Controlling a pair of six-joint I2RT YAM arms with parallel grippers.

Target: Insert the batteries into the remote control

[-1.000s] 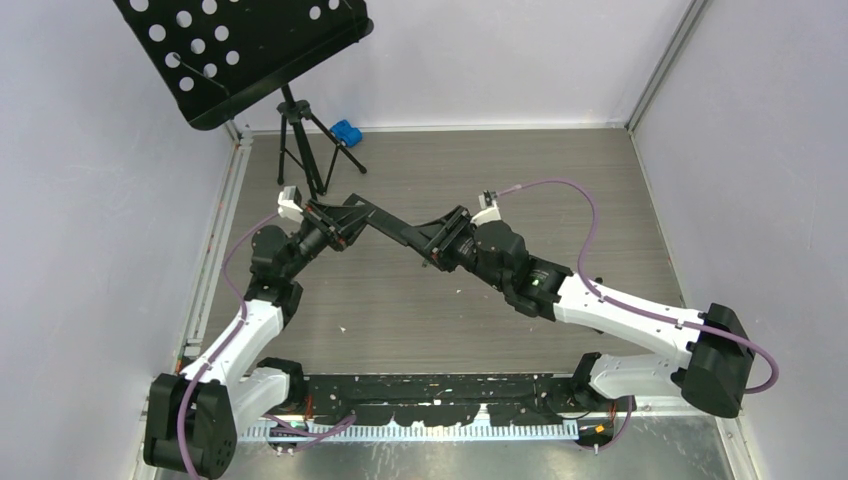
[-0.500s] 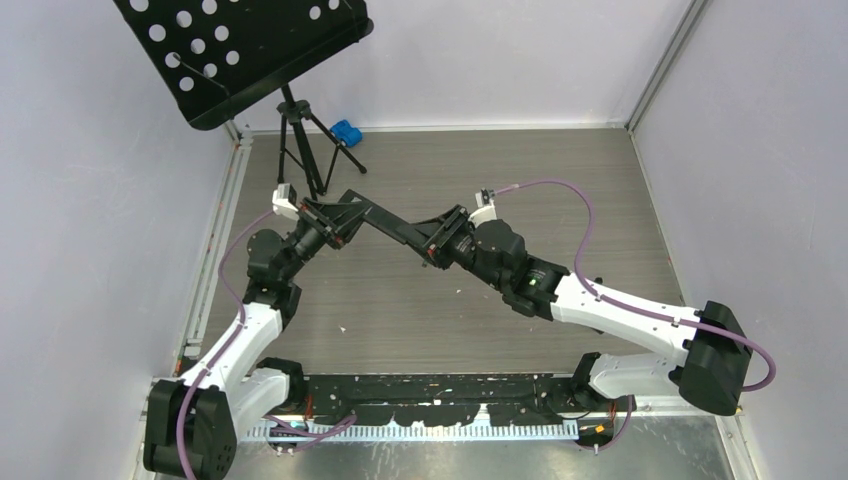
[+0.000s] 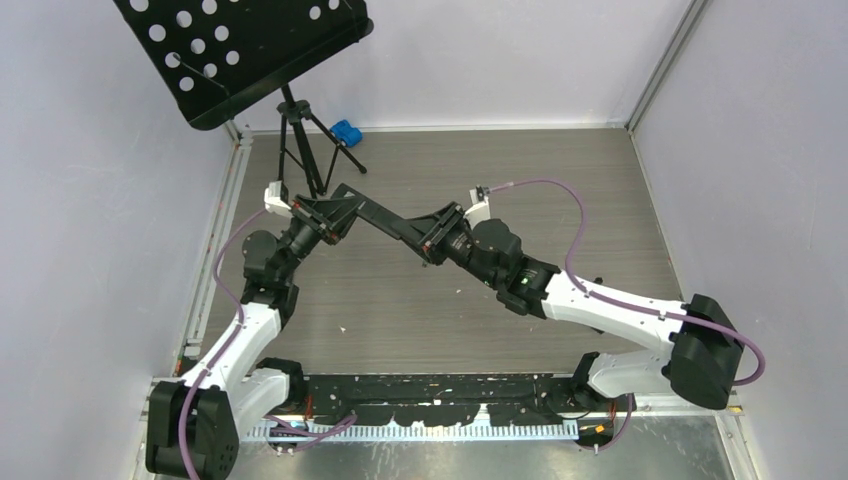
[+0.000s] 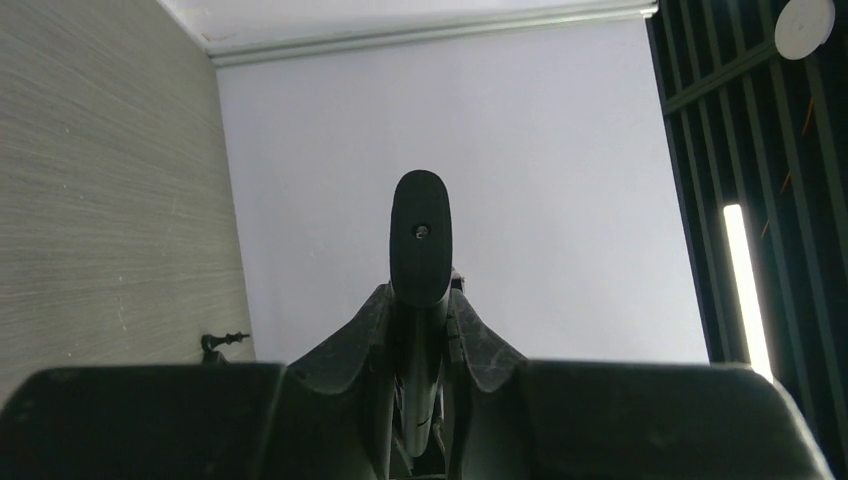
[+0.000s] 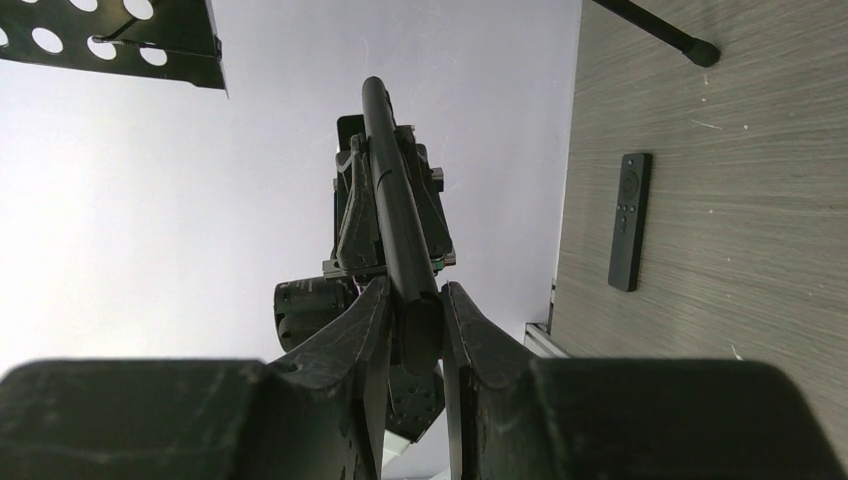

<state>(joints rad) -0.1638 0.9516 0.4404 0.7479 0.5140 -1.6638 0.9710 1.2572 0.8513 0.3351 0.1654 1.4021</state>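
A long black remote control hangs in the air between my two grippers, above the middle of the table. My left gripper is shut on its left end; in the left wrist view the remote control sticks straight out from between the fingers. My right gripper is shut on the other end, its fingers pressed against both sides of the remote control in the right wrist view. The batteries are out of view.
A second black remote lies flat on the grey table near a foot of the tripod. That tripod carries a black perforated music stand at the back left. A small blue object sits by the back wall.
My right gripper's jaws have narrowed onto the end of the remote control. Both arms have shifted slightly towards the back left with it.
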